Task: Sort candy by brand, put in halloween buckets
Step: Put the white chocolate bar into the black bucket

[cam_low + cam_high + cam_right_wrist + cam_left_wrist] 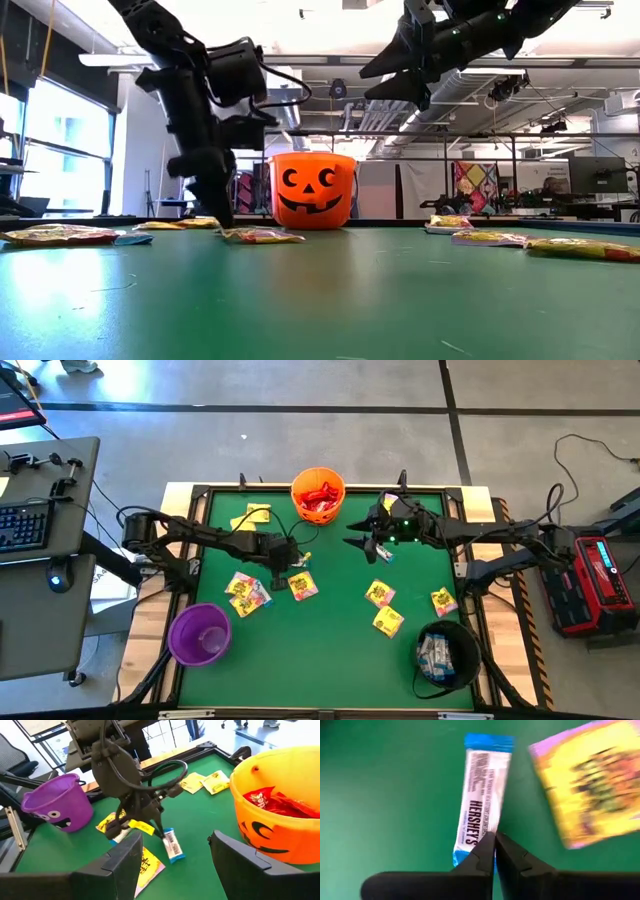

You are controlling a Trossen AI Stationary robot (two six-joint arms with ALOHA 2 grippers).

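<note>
The left gripper [494,851] is pinched shut on one end of the white-blue Hershey's bar [482,800], which lies flat on the green table [385,790] just beside a yellow packet [595,780]. So thin a hold at the wrapper's tip may slip or let the bar swing on lifting. Farther off, the right gripper [362,543] hangs wide and empty near the orange bucket [318,495]; the black bucket [447,655] with white-blue candy is across the table, a long carry.

Blurred and cropped bits, check these.
Your yellow packet [590,780] is blurred and cut by the edge; the white-blue bar [481,800] has its lower end hidden behind the jaws.
</note>
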